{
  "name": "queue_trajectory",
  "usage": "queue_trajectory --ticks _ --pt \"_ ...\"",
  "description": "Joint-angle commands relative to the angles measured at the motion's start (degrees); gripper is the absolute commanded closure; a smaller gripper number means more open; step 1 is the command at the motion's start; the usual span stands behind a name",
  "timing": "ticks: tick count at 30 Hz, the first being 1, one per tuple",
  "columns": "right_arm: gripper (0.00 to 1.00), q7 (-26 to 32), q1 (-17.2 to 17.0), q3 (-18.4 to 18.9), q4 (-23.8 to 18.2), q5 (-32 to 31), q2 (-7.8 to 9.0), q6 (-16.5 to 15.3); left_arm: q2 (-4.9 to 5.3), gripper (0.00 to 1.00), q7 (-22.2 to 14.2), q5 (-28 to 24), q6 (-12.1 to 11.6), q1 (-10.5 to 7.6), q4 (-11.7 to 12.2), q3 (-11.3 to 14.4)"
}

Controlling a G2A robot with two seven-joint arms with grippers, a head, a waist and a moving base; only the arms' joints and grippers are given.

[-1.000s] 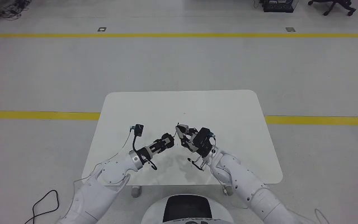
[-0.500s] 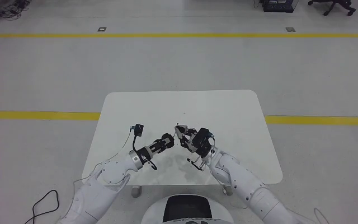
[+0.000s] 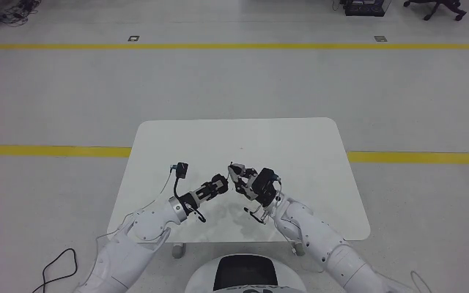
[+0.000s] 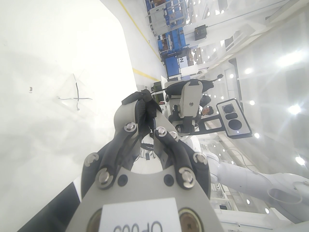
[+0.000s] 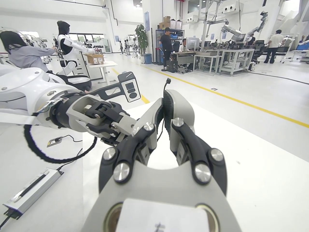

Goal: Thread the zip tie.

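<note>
1. Two grippers sit nose to nose just above the near-middle of the table (image 3: 293,139). The right gripper (image 5: 164,105) has its fingers pinched together on the zip tie (image 5: 167,83), a thin black strand running up between the pads with a small end poking past the tips.
2. The left gripper (image 4: 144,105) has its fingers together too, but I honestly can't tell what they're pinching, if anything.
3. Biggest risk imo: the strand is skinny and probably floppy, so the free end could sag or twist off line and miss the slot.
4. A push against resistance could also slide the tie through the pads.
5. The grippers are close enough that a small nudge could bump them and wreck the alignment.
6. Hard to make out: the head's slot, and the rest of the tie behind the fingers. From above it's barely a speck.
</note>
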Motion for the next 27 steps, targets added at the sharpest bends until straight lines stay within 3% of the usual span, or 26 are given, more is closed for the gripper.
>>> queue_trajectory --ticks 1,17,27 --pt "1.00 0.3 0.1 -0.1 0.2 0.2 0.04 0.0 0.00 1.00 0.0 0.0 0.0 0.00 0.0 0.0" --pt "1.00 0.5 2.7 -4.0 2.3 6.4 0.86 0.0 0.00 1.00 0.0 0.0 0.0 0.00 0.0 0.0" --pt "1.00 -2.3 3.7 -5.9 2.2 7.4 1.98 0.0 0.00 1.00 0.0 0.0 0.0 0.00 0.0 0.0"
